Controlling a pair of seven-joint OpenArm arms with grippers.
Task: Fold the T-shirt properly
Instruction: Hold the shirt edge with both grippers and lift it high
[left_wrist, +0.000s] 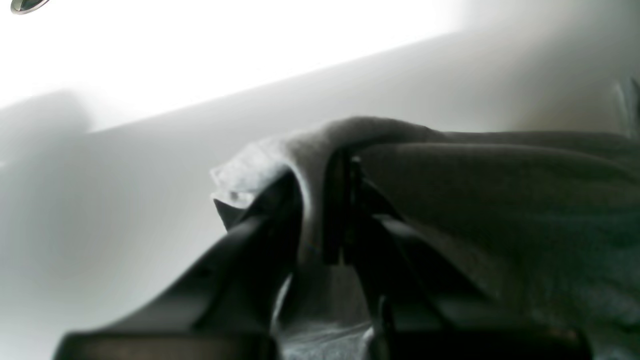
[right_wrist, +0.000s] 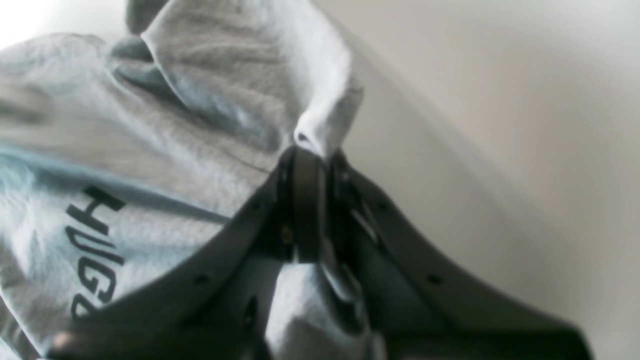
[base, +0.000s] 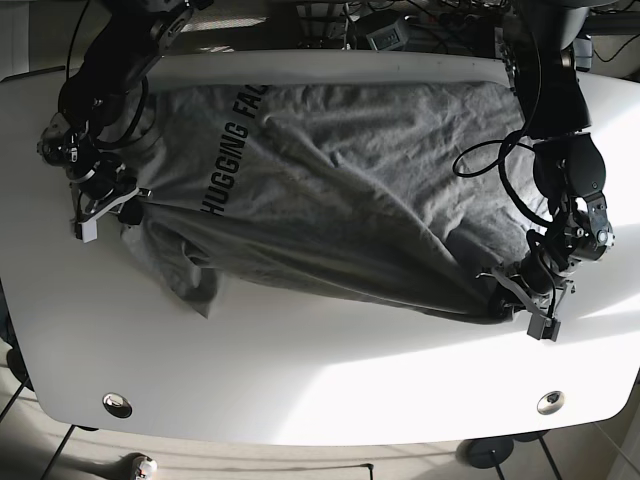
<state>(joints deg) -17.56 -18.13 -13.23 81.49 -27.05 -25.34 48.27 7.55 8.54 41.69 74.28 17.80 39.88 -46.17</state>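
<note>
— T-shirt (base: 340, 190): how is it looking?
— Grey, black lettering, lying rumpled across the white bench (base: 320, 380), one long fold running along its near side.
— And the grippers?
— Left gripper (base: 518, 300) and right gripper (base: 118, 205) are each pinching an edge, jaws closed on cloth.
</note>
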